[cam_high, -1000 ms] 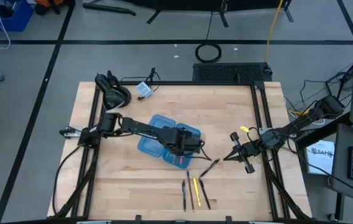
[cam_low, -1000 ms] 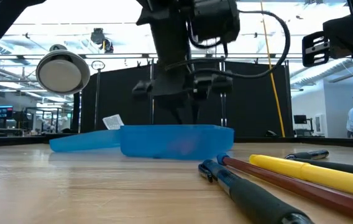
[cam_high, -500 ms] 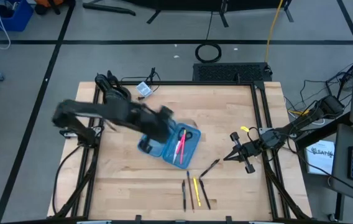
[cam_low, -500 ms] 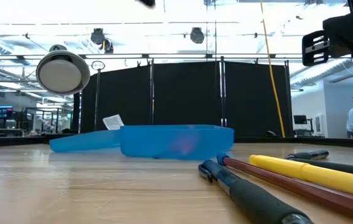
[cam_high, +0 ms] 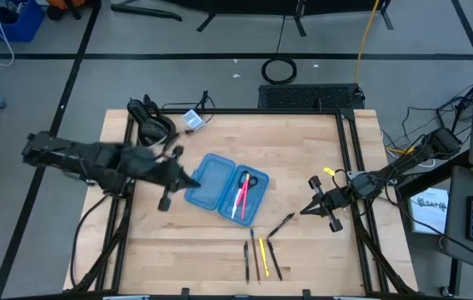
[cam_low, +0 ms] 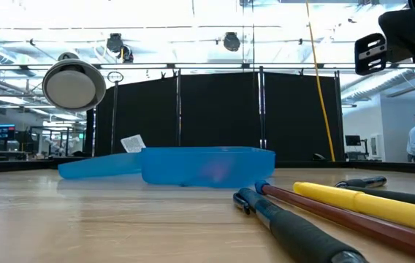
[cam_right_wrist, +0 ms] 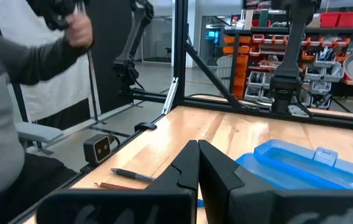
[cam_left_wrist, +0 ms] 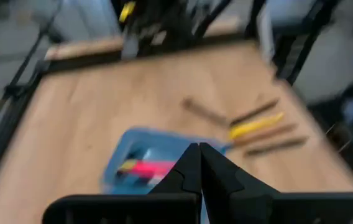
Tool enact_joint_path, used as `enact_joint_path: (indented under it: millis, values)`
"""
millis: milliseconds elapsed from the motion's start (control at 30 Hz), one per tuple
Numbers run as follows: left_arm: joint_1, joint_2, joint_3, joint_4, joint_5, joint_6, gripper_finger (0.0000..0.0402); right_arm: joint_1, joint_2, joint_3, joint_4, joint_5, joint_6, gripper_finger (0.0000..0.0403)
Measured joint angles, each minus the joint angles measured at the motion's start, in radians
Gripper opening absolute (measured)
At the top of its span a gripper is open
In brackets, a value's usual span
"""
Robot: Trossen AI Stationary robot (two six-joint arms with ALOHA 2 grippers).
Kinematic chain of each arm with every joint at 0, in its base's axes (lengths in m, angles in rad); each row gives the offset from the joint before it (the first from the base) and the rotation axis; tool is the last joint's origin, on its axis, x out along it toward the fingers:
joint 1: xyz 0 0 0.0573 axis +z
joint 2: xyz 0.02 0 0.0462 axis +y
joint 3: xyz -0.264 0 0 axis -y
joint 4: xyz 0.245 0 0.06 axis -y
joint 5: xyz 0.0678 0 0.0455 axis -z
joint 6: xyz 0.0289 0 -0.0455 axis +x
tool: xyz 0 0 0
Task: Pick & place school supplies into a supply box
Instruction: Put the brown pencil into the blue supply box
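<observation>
Supply box sits open mid-worktop, both grippers empty

Supply box [cam_high: 226, 187] holds a pink pen [cam_high: 240, 197] and scissors [cam_high: 251, 178] — the left gripper [cam_high: 193, 182], fingers together, hangs just beside its left edge. Loose pens [cam_high: 261, 257] lie nearer the front; the right gripper [cam_high: 305, 211], fingers together, waits at right.

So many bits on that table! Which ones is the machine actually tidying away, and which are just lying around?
Part of the job:
- blue supply box
- pink pen and scissors, inside the box
- loose pens and pencils near the table's front edge

Just lying about:
- black cables at the back left corner
- small white tag
</observation>
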Motion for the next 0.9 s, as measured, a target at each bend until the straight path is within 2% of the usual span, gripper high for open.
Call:
enact_joint_path:
  millis: [100,200,300,400,567,667,733,833,900]
  values:
    - [-0.053,-0.116,-0.239,0.316,-0.023,-0.068,0.0003,0.000,0.000,0.000,0.001,0.000,0.026,0.0000]
    - [-0.102,-0.190,-0.441,0.596,-0.095,-0.120,0.0005,0.000,0.000,0.000,0.000,0.000,0.048,0.0000]
    - [-0.141,-0.230,-0.599,0.766,-0.181,-0.181,0.0004,0.000,0.000,0.000,-0.003,0.005,0.055,0.0000]
    - [-0.171,-0.248,-0.730,0.880,-0.187,-0.179,0.0003,0.000,0.000,0.000,-0.014,0.070,0.078,0.0000]
    - [-0.231,-0.256,-0.883,1.042,-0.183,-0.076,0.0004,0.000,0.000,0.000,-0.012,0.164,0.067,0.0000]
    - [-0.248,-0.287,-0.942,1.063,-0.195,0.000,0.0004,-0.001,0.000,0.002,0.004,0.171,0.047,0.0000]
    - [-0.240,-0.328,-0.970,1.062,-0.227,0.031,0.0004,-0.002,0.000,0.024,-0.010,0.219,0.047,0.0000]
    - [-0.211,-0.409,-0.984,1.028,-0.234,0.060,0.0003,-0.002,0.005,0.106,-0.175,0.268,0.049,0.0000]
    - [-0.187,-0.459,-0.984,1.005,-0.232,0.059,0.0006,-0.002,0.026,0.231,-0.303,0.288,0.081,0.0000]
